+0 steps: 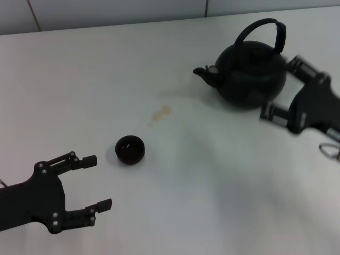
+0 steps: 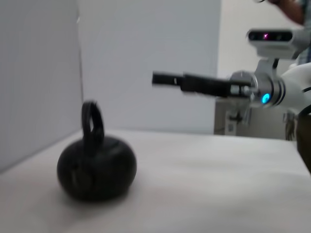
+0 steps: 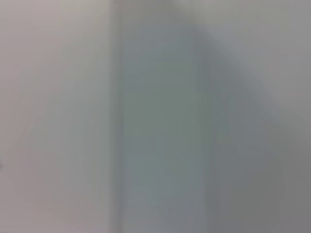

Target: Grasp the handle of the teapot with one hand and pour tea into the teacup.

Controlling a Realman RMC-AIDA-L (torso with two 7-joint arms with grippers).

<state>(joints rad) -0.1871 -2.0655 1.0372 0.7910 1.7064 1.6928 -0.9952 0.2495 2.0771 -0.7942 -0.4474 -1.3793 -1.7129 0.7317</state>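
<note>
A: While the teapot (image 1: pixel 249 71) stands upright at the far right of the white surface (image 1: pixel 106 79), we list it as: one piece, black, round and squat, matt finish, stubby spout aimed toward the robot's left, tall hoop handle (image 1: pixel 263 29) arching over the lid. The left wrist view shows the same rounded body and loop.

B: We add the teacup (image 1: pixel 129 150): small, dark, bowl-shaped, glossy inside, well apart from the pot, nearer the front and to its left. A faint tan stain (image 1: pixel 161 111) lies between them. Whether the cup holds tea, we cannot tell.

A: Right gripper (image 1: pixel 281 90): black, blurred, just beside the pot's right flank, fingers apart, nothing held. Left gripper (image 1: pixel 97 180): low at the front left, near the cup, fingers apart, idle.

B: The scene fits either a reach toward the handle or a pot just set back down, so we name no move as due.

A: Agreed. For any grasp, we judge the hoop wants closing on squarely at its top, so the pot hangs level. The handle is thin and smooth, so it may swivel between the fingers. For pouring, we would bring the spout close over the small cup and tilt slowly.
</note>
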